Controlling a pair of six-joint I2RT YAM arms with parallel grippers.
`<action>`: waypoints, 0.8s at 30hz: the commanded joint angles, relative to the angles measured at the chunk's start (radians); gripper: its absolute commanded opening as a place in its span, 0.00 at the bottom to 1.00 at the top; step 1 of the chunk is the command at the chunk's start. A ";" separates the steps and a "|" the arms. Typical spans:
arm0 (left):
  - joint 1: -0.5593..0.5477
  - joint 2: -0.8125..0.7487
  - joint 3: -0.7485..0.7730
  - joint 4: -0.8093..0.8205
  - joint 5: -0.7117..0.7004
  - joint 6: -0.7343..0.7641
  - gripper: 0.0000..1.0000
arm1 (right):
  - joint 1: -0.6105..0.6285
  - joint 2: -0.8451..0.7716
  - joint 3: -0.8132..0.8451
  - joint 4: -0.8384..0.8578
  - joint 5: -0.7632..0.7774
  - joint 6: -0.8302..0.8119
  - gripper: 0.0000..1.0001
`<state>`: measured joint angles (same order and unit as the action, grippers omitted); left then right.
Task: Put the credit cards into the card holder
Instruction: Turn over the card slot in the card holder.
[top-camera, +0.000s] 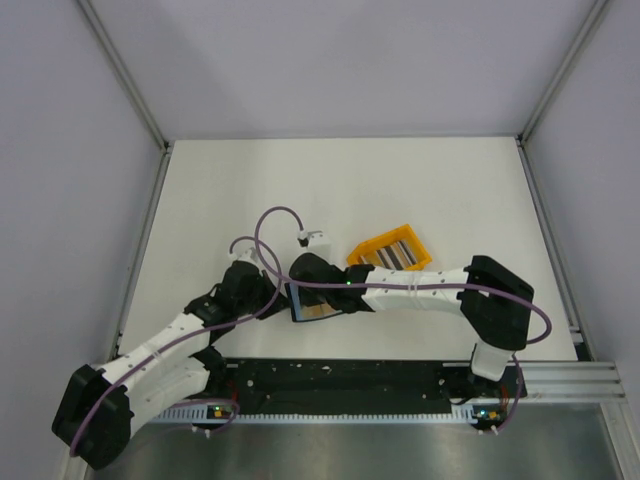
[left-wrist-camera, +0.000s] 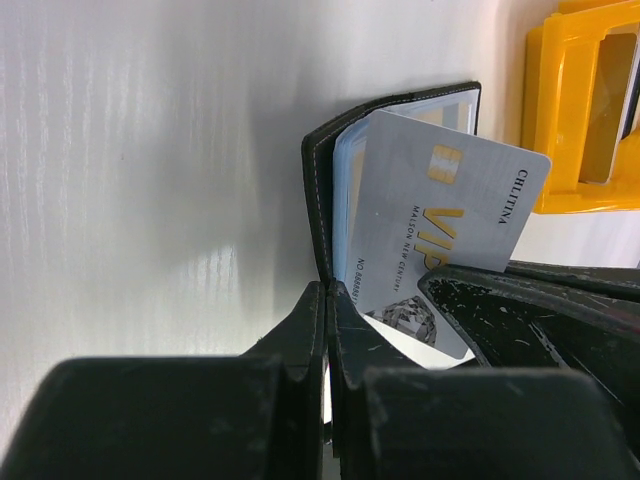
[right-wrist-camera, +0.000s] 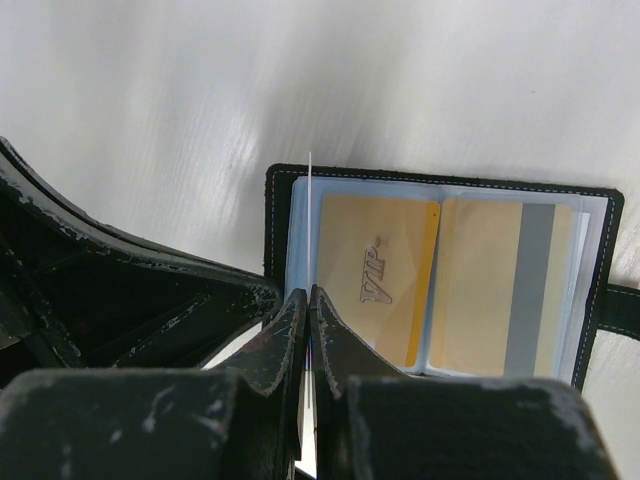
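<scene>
Now my left hand (left-wrist-camera: 327, 335) pinches the card holder (left-wrist-camera: 316, 190) cover; my right hand (right-wrist-camera: 308, 320) grips a silver credit card (left-wrist-camera: 450, 230), near the worktop (top-camera: 250, 190) front edge.

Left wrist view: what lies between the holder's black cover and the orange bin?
In that view, a silver VIP card, tilted, leaning into the open holder; then a strip of table before the bin.

One card holder (left-wrist-camera: 316, 200), one orange bin (left-wrist-camera: 548, 120)
</scene>
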<state>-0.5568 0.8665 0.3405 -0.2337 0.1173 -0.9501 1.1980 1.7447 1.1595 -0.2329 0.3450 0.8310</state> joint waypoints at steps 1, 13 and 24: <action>-0.002 -0.006 -0.008 0.060 0.019 -0.022 0.00 | 0.017 0.007 0.037 -0.003 0.015 -0.009 0.00; -0.002 -0.003 -0.005 0.063 0.021 -0.019 0.00 | 0.018 -0.022 0.029 0.003 0.037 -0.021 0.00; -0.002 -0.006 0.008 0.066 0.028 -0.024 0.00 | 0.032 0.029 0.065 -0.058 0.083 -0.039 0.00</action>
<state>-0.5568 0.8665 0.3363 -0.2310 0.1249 -0.9676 1.1999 1.7538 1.1622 -0.2550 0.3622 0.8143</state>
